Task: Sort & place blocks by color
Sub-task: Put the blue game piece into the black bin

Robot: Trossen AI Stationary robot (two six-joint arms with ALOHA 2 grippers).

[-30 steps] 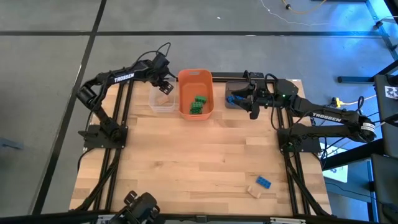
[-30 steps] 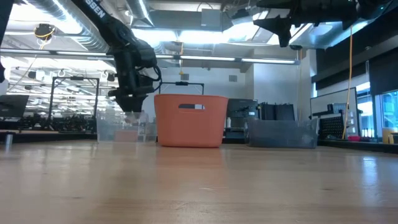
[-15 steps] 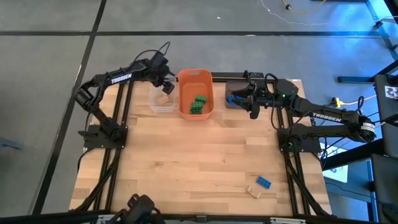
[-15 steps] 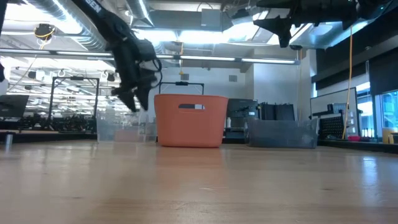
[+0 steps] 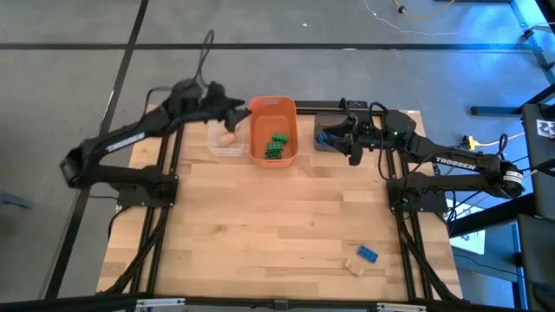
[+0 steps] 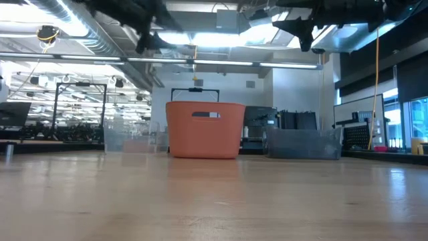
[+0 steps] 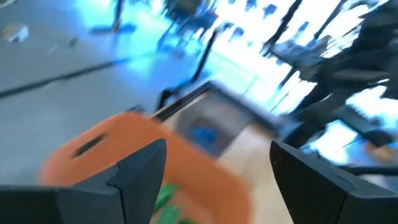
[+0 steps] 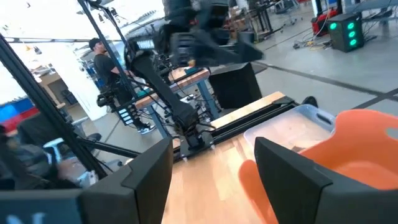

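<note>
The left gripper [image 5: 232,106], fingers spread and empty, hangs above the clear bin [image 5: 225,139] beside the orange bin [image 5: 272,130], likely because its tan block [image 5: 224,136] lies inside.

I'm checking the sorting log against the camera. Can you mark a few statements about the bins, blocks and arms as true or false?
1. Green blocks lie in the orange bin. True.
2. The clear bin holds a blue block. False: it holds a tan block.
3. Two blocks are on the table. True: a loose blue block and a loose tan block.
4. The left gripper holds a block. False: it is open and holds nothing.
5. The right gripper is over the clear bin. False: it is beside the grey bin.
</note>
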